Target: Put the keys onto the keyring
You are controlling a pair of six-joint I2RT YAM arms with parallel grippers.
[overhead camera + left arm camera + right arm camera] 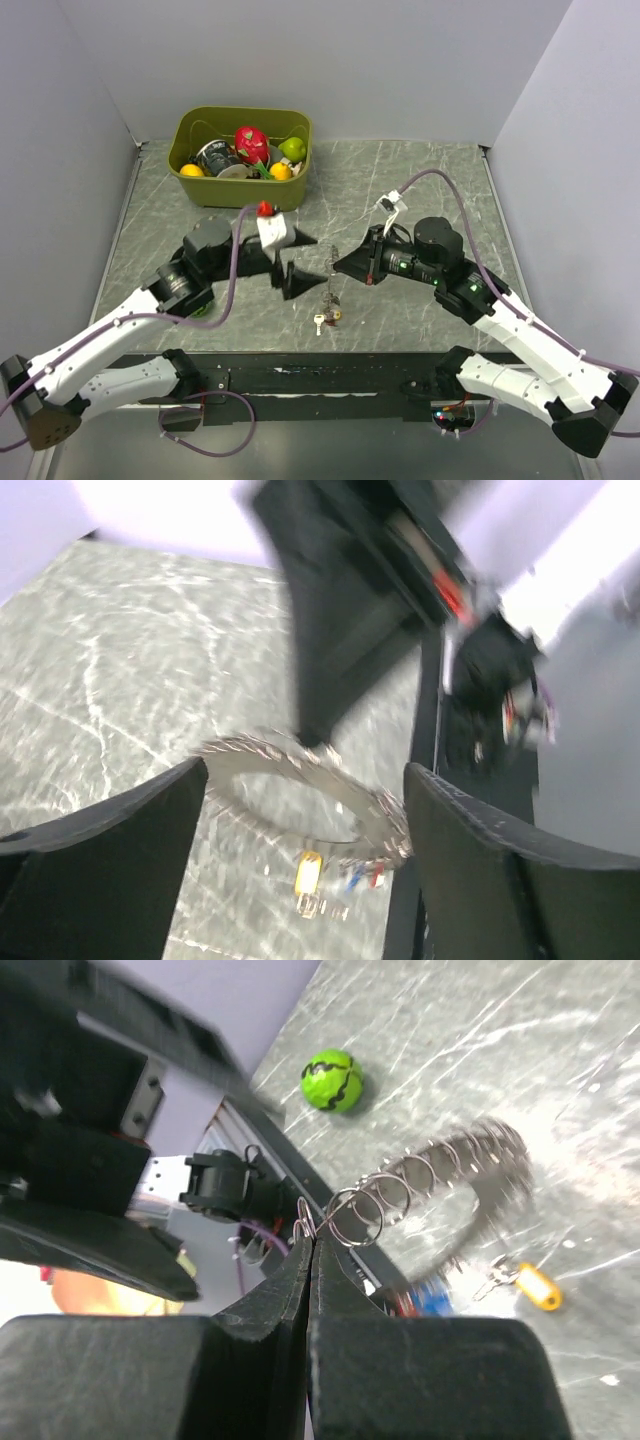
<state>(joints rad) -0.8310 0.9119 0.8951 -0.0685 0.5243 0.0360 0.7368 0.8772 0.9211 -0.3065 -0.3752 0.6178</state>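
Note:
The keyring (430, 1165), a chain-like loop of small metal rings, hangs from my right gripper (312, 1242), which is shut on its near end. In the top view the ring (328, 292) dangles above the table between both grippers. A yellow-headed key (530, 1286) and red and blue tags (365, 877) hang at the ring's low end. The yellow key (308, 872) also shows in the left wrist view. My left gripper (305, 780) is open, its fingers on either side of the ring (345, 790) without touching it. I cannot pick out a black-headed key.
A green bin (190, 172) of toy fruit and cups stands at the back left. A green ball (333, 1080) lies on the marble table (420, 180) near the left arm. A black rail (320, 380) runs along the near edge.

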